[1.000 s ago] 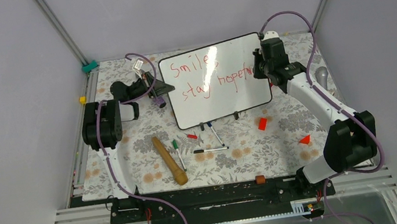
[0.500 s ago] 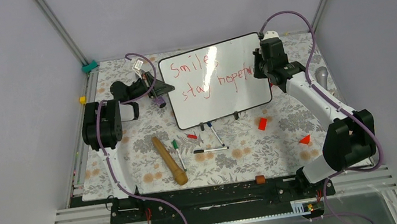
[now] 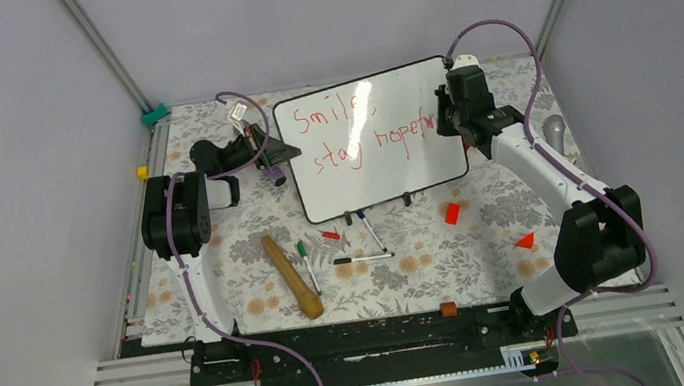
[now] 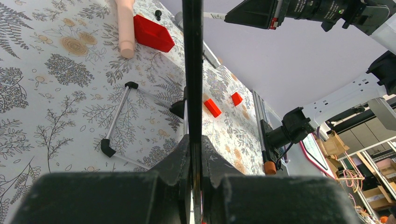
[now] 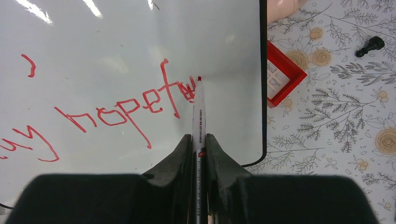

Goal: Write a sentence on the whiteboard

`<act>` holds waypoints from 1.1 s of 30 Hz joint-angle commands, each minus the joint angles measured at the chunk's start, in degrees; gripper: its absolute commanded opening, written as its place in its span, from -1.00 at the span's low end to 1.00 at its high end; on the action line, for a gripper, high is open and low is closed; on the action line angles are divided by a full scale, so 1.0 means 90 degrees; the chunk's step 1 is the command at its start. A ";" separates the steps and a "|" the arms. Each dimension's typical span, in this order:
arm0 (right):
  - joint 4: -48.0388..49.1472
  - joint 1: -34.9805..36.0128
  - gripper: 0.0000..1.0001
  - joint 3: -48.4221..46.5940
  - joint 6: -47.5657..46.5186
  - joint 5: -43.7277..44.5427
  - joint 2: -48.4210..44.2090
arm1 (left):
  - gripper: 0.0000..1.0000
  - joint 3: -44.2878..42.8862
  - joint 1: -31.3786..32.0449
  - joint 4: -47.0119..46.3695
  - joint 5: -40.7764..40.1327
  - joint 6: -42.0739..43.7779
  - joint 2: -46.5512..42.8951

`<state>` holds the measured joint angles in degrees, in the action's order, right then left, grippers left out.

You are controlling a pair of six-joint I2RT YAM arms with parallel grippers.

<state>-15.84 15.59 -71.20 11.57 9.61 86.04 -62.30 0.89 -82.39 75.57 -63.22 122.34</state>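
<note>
At the back of the table, the whiteboard stands up on its little feet. My left hand is squeezed shut on its left edge. My right hand is pinched tight on a red marker. The tip is right at the last letters of the sentence, near the board's right edge.

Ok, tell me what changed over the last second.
The right gripper shifted slightly left with its arm, still shut on the red marker, whose tip is at the sentence's unfinished last word. The left gripper stayed clamped on the whiteboard's edge; nothing else moved.
</note>
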 commanded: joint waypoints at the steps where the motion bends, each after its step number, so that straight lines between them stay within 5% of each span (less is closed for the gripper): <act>1: 0.0009 -0.0024 -1.00 -0.0280 -0.0088 0.0133 0.0131 | -1.00 0.0050 0.0091 -0.0230 0.0674 0.0091 -0.0331; 33: -0.0294 -0.0024 -1.00 -0.0474 -0.0155 0.0465 0.0246 | -1.00 0.0048 0.0077 -0.0231 0.0656 0.0084 -0.0317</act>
<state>-19.44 15.57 -72.60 10.33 11.55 87.39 -62.30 0.89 -82.37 75.55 -63.18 122.30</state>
